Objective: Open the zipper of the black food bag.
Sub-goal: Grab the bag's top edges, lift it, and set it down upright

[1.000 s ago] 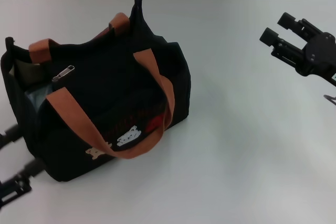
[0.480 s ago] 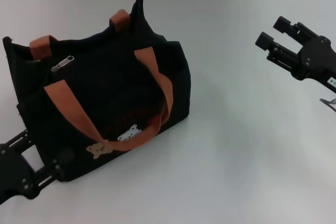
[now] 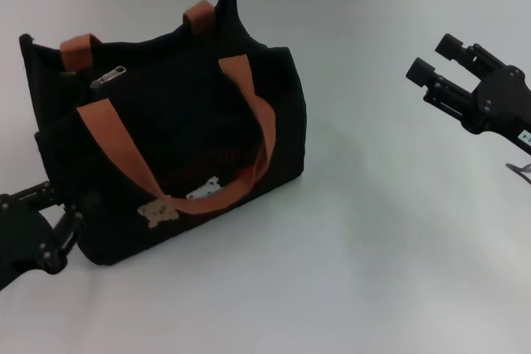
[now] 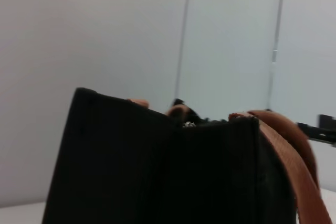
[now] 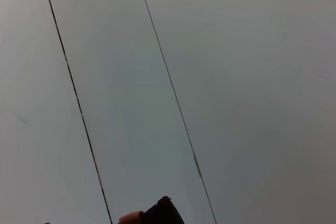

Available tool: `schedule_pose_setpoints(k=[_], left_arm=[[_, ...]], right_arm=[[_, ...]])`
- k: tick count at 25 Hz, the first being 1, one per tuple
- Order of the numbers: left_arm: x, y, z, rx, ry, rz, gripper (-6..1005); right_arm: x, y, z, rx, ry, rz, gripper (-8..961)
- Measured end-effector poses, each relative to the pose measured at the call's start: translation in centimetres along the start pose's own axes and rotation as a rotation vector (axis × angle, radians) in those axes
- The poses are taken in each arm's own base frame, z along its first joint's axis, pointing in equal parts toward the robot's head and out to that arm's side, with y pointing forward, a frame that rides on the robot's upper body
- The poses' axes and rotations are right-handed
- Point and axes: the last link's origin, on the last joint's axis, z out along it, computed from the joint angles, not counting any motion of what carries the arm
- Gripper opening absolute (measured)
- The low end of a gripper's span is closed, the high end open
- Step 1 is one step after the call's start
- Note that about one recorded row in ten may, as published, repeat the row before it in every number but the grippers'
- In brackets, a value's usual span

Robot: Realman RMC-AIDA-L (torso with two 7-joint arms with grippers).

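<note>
Right gripper (image 3: 437, 58) hovers over white table (image 3: 373, 246), pale wall (image 4: 105, 35) behind.

Black food bag (image 4: 157, 171): dark fabric side filling the lower frame, top edge sloping down from left to right. Orange-brown webbing handle (image 4: 294, 156): arcs down one end of the bag (a second strap tip (image 4: 137, 102) peeks above the top edge). Small metallic glint (image 4: 187, 124) at the top seam, too small to identify. Behind: pale panelled wall (image 4: 105, 35).

Food bag (image 3: 170, 134) black; handles (image 3: 249, 126) orange-brown; bear patches (image 3: 160, 211) tan and white; zipper pull (image 3: 109, 77) silver. Table (image 3: 373, 230) white. Both grippers black.
</note>
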Motion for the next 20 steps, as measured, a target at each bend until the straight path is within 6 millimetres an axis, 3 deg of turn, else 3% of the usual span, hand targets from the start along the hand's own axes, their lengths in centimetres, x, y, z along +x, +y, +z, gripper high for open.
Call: schedule_pose_setpoints(k=[1,7,20], left_arm=[[0.1,-0.1,0.0,0.011,0.008,0.01,285],[0.2,-0.4,0.1,0.018,0.015,0.019,153],[0.5,-0.5,1.2,0.03,0.056,0.043,110]], right_arm=[[0.0,0.0,0.0,0.001,0.0,0.0,708],[0.1,0.0,-0.1,0.003,0.0,0.0,705],[0.1,0.0,0.0,0.005,0.002,0.001,700]])
